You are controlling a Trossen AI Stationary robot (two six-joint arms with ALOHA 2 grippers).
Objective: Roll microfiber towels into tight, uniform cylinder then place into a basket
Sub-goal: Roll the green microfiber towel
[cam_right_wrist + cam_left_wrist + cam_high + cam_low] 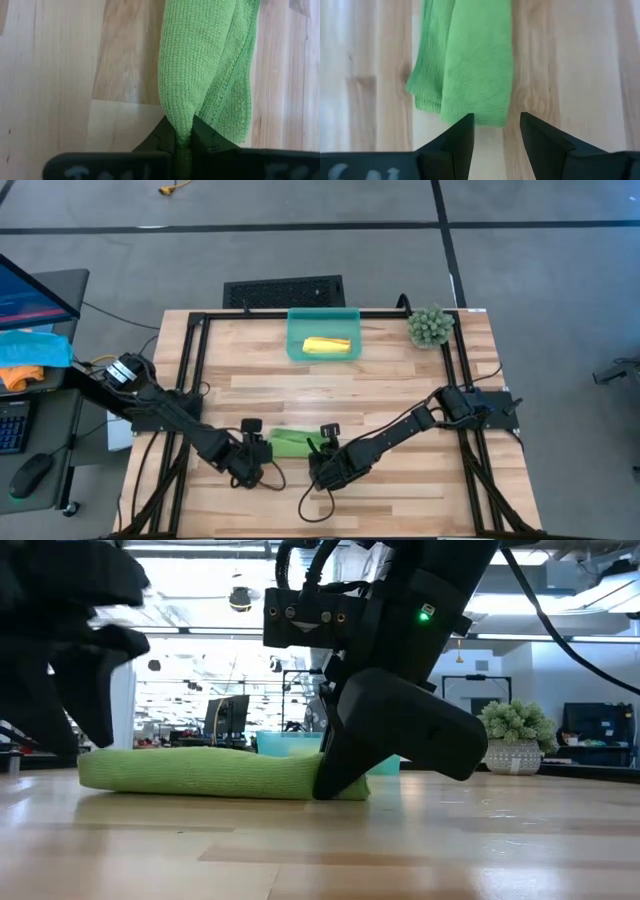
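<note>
Right gripper [183, 131] pinched the green towel [291, 443] end, basket [324, 315] beyond.
Left gripper [496, 131] stood released beside the towel's other end; lifting should stay level, so the roll keeps tight.

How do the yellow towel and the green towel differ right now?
The yellow towel lies inside the teal basket at the table's far side; the green towel lies on the bare wood near the front, between the arms. Nothing touches the yellow towel, while the right gripper pinches one end of the green towel and the left gripper stands open at its other end. Both are rolled or folded into long shapes.
</note>
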